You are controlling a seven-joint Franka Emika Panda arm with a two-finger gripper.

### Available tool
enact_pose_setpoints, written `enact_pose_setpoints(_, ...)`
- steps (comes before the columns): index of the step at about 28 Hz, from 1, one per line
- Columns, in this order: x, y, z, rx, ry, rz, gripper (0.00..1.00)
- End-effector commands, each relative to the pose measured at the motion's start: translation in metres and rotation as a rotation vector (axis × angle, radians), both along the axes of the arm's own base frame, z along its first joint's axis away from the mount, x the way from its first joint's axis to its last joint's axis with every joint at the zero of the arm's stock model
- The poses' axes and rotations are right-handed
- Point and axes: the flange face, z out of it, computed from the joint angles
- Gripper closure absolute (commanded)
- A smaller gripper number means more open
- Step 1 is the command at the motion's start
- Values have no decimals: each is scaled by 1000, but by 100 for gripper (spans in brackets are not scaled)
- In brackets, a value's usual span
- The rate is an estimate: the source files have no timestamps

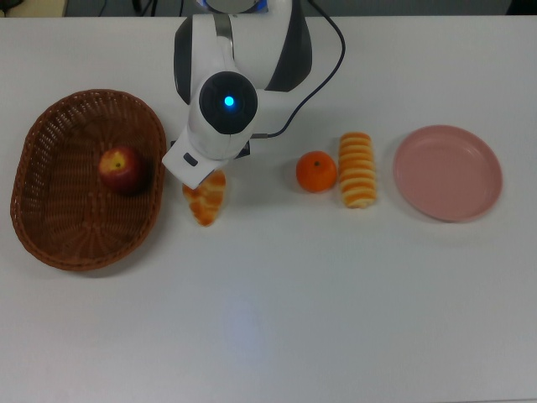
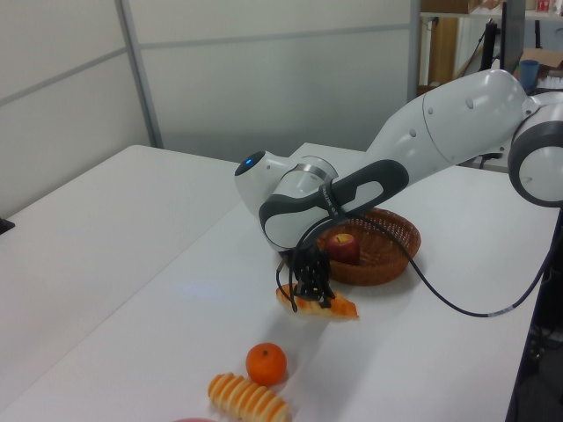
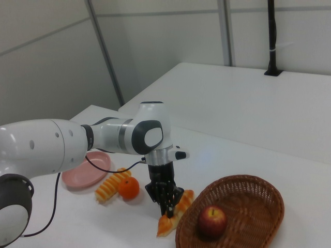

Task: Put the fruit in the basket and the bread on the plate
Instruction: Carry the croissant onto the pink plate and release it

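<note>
Just beside the basket (image 1: 50,218) on the tabletop (image 1: 336,319), you are looking at the croissant (image 1: 205,201), with the end effector (image 3: 166,202) sitting down on its middle and its fingers appearing to be pinching the croissant across its narrow width. It is looking light, probably a stiff toy with a smooth, bumpy crust, so taking it mid-length is keeping the pointed ends from tipping. The plate (image 1: 447,172) is lying well apart.
</note>
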Motion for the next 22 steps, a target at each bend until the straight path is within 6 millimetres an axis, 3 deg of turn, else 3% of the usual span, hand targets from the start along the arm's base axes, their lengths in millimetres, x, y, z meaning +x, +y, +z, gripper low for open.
enact_pose_setpoints(1,-4,10,25,-9,-37,-5,100)
enact_pose_setpoints(3,-5,17,35,-7,-47,2,100)
enact_pose_setpoints(5,-8,43,56,-5,-69,38,100)
enact_pose_setpoints(8,-10,63,73,-10,-69,63,100)
enact_pose_setpoints(10,-10,89,94,-9,-87,98,100)
enact_pose_setpoints(14,-13,126,115,-7,-123,140,100)
enact_pose_setpoints(15,-15,143,122,-15,-147,151,100)
enact_pose_setpoints(20,-26,190,133,-16,-189,179,100)
enact_pose_setpoints(22,-39,223,134,-25,-200,211,100)
